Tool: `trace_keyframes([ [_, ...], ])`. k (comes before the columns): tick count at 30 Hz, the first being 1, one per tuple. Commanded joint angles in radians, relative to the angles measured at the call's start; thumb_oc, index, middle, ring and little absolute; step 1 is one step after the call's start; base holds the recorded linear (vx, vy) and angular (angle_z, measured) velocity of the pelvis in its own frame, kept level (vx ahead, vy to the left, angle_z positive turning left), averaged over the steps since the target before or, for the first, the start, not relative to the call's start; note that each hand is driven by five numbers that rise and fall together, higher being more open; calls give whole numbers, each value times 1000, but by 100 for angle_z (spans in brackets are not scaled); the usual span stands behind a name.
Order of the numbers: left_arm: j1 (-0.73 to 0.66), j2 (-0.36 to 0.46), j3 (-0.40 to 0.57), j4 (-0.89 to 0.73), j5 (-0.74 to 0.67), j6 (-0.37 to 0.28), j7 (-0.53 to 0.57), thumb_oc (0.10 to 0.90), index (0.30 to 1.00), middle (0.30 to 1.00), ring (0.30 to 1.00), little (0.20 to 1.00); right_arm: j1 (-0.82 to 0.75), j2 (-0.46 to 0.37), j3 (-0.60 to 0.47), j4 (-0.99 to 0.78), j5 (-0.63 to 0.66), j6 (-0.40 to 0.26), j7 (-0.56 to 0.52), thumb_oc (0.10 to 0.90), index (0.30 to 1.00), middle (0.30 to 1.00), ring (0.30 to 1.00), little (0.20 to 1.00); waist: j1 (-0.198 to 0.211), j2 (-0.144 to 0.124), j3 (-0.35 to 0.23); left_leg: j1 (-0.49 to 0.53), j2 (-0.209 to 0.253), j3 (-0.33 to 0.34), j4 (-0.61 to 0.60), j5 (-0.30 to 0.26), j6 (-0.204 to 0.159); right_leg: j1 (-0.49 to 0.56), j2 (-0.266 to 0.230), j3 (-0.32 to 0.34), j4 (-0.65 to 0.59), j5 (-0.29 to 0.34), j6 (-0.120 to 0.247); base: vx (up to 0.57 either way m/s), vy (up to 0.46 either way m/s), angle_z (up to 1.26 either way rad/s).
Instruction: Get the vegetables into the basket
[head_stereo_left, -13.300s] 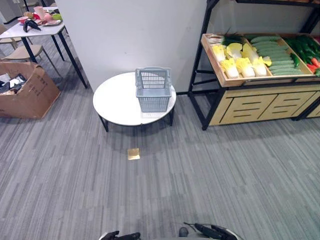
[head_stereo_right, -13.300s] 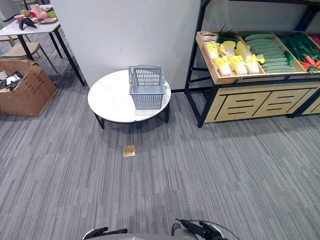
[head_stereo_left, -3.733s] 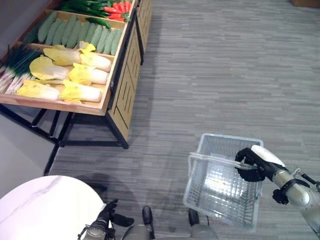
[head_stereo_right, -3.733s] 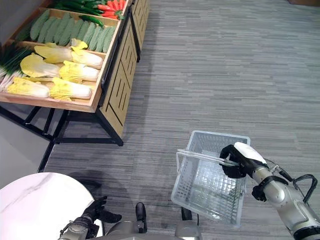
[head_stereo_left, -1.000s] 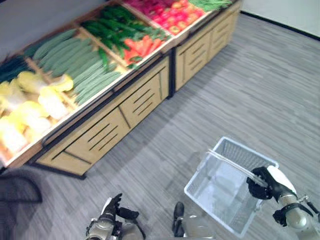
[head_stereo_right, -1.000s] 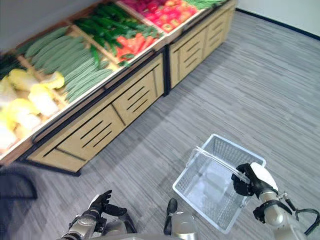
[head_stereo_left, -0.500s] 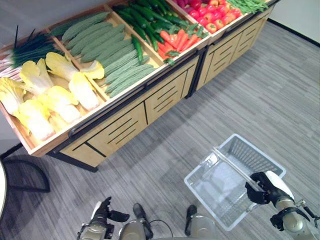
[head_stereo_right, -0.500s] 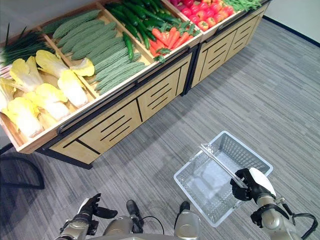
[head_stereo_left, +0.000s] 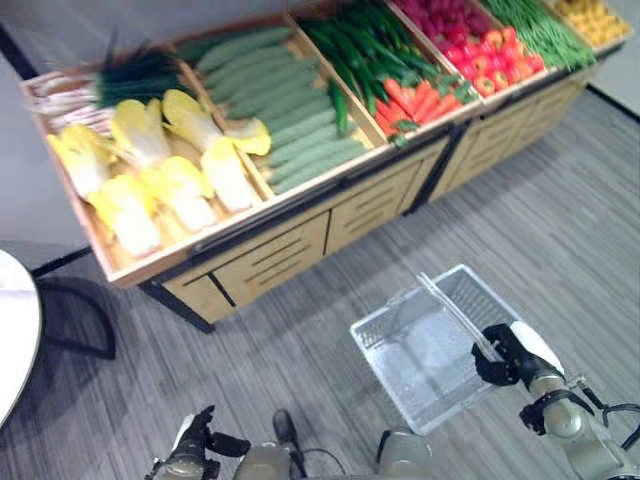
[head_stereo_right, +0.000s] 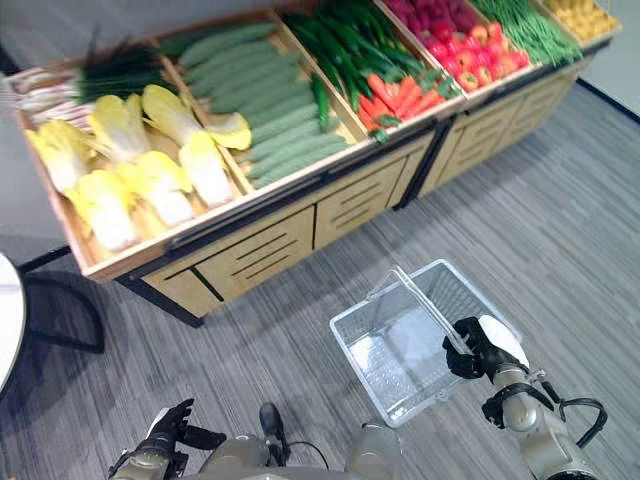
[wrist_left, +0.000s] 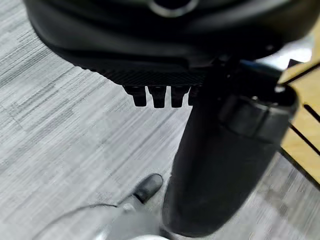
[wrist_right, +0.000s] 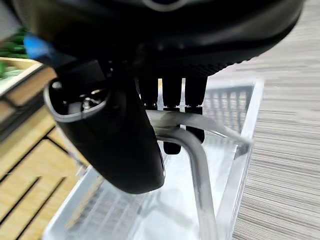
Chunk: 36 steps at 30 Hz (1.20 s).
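Observation:
My right hand (head_stereo_left: 507, 354) is shut on the handle (wrist_right: 197, 165) of a pale grey mesh basket (head_stereo_left: 420, 345). The basket is empty and hangs tilted above the carpet, in front of the wooden produce stand (head_stereo_left: 300, 245). In the stand's bins lie yellow-white cabbages (head_stereo_left: 150, 180), pale green gourds (head_stereo_left: 290, 110), dark green cucumbers (head_stereo_left: 365, 45), carrots (head_stereo_left: 420, 95) and red tomatoes (head_stereo_left: 475, 40). Scallions (head_stereo_left: 90, 85) lie at the back of the far left bin. My left hand (head_stereo_left: 195, 445) hangs low at the lower left, open and holding nothing.
The edge of a white round table (head_stereo_left: 12, 330) shows at the left. The stand rests on black metal legs (head_stereo_left: 75, 320) with slatted wooden fronts below the bins. Grey carpet (head_stereo_left: 560, 220) stretches to the right of the basket.
The camera has swung, so the stand now spans the top of the view with the cabbages nearer the middle. The basket stays in my right hand, slightly further left in view.

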Motion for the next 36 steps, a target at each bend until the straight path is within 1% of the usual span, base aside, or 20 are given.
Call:
trace_keyframes([
  [1,1,22,46,-4,-4,-12,8,900,1000,1000,1000,1000,-106,-40,-35,-23,47,-61,-52,400,300,300,300,300,-5,15,59,32,79,8,1,15,-129,94,87,-59,-239,130,0,100,-36,54],
  [2,-7,25,49,6,-7,-14,10,900,1000,1000,1000,1000,-113,-34,-28,11,56,-63,-58,400,300,300,300,300,-8,14,62,40,76,-1,1,8,-130,82,104,-59,-269,119,-3,288,-107,78],
  [3,-16,22,51,20,-10,-17,15,900,1000,1000,1000,1000,-136,-18,-14,140,83,-66,-79,400,300,300,300,300,-17,12,61,64,55,-36,1,-15,-136,55,151,-27,-397,127,7,238,-89,78],
  [4,-16,22,52,21,-10,-17,15,900,1000,1000,1000,1000,-139,-18,-12,143,84,-67,-79,400,300,300,300,300,-18,12,60,61,56,-35,1,-13,-136,55,153,-27,-404,132,6,418,-160,72],
  [5,-28,18,48,37,-8,-23,13,900,1000,1000,1000,1000,-148,-2,-9,269,110,-63,-91,400,300,300,300,300,-34,15,59,88,36,-90,1,-34,-145,35,177,56,-494,163,19,296,-102,53],
  [7,-29,18,45,42,-5,-26,14,900,1000,1000,1000,1000,-144,3,-12,290,113,-62,-95,400,300,300,300,300,-43,18,60,98,35,-110,2,-39,-146,35,179,64,-504,170,21,238,-97,78],
  [8,-34,20,44,55,-5,-28,14,900,1000,1000,1000,1000,-130,6,-20,340,117,-57,-94,400,300,300,300,300,-49,21,55,103,33,-136,4,-45,-148,29,186,102,-499,175,21,181,-126,109],
  [10,-37,7,30,69,-7,-30,16,900,1000,1000,1000,1000,-141,15,-22,509,139,-54,-103,400,300,300,300,300,-46,31,37,111,39,-165,30,-64,-157,77,179,80,-519,159,2,304,-262,102],
  [13,-40,0,33,82,-12,-27,16,900,1000,1000,1000,1000,-140,13,-10,560,130,-49,-89,400,300,300,300,300,-52,42,28,111,51,-182,67,-66,-171,93,190,66,-512,146,-15,214,-233,62],
  [15,-47,-19,23,87,-12,-19,15,900,1000,1000,1000,1000,-130,9,-7,607,133,-44,-77,400,300,300,300,300,-52,56,19,84,79,-216,204,-23,-207,140,213,33,-494,98,-54,233,-317,44],
  [17,-51,-23,20,88,-12,-18,14,900,1000,1000,1000,1000,-122,8,-14,617,135,-42,-81,400,300,300,300,300,-53,53,23,59,80,-228,264,1,-221,158,212,22,-490,89,-64,108,-186,42],
  [18,-60,-32,9,79,-15,-13,16,900,1000,1000,1000,1000,-98,0,-31,604,143,-40,-80,400,300,300,300,300,-50,41,33,-5,79,-235,407,60,-245,196,201,3,-488,75,-89,64,-154,45],
  [20,-65,-36,2,75,-18,-12,15,900,1000,1000,1000,1000,-89,-1,-37,608,149,-39,-80,400,300,300,300,300,-50,34,35,-22,79,-230,443,70,-250,211,196,-6,-489,71,-95,110,-190,38],
  [21,-77,-39,-3,70,-29,-10,19,900,1000,1000,1000,1000,-68,7,-46,634,165,-34,-81,400,300,300,300,300,-53,25,34,-51,117,-182,446,87,-243,244,185,-23,-501,63,-103,157,-177,32],
  [24,-82,-42,-14,65,-28,-13,27,900,1000,1000,1000,1000,-52,22,-51,657,177,-30,-82,400,300,300,300,300,-53,27,27,-59,150,-156,369,91,-237,263,180,-32,-516,53,-99,124,-31,51],
  [25,-80,-43,-23,56,-25,-16,33,900,1000,1000,1000,1000,-54,31,-47,676,186,-29,-85,400,300,300,300,300,-45,39,15,-63,156,-181,240,79,-235,267,179,-33,-529,47,-84,94,48,20],
  [26,-80,-43,-23,56,-25,-16,33,900,1000,1000,1000,1000,-54,31,-47,677,186,-29,-85,400,300,300,300,300,-45,38,16,-58,155,-180,235,81,-235,270,178,-32,-529,45,-84,192,141,4],
  [27,-76,-44,-26,54,-26,-20,42,900,1000,1000,1000,1000,-62,40,-39,699,186,-28,-91,400,300,300,300,300,-35,56,8,-66,166,-214,118,90,-237,267,180,-21,-528,34,-73,147,134,-8],
  [31,-75,-46,-41,64,-14,-20,33,900,1000,1000,1000,1000,-71,72,-22,719,189,-29,-88,400,300,300,300,300,-35,65,0,-37,158,-213,69,83,-228,267,180,5,-510,16,-63,122,161,-50],
  [36,-77,-30,-46,62,12,-26,34,900,1000,1000,1000,1000,-91,107,-27,772,197,-26,-86,400,300,300,300,300,-34,65,-9,9,111,-166,13,60,-202,264,139,46,-540,60,-23,61,199,-24],
])
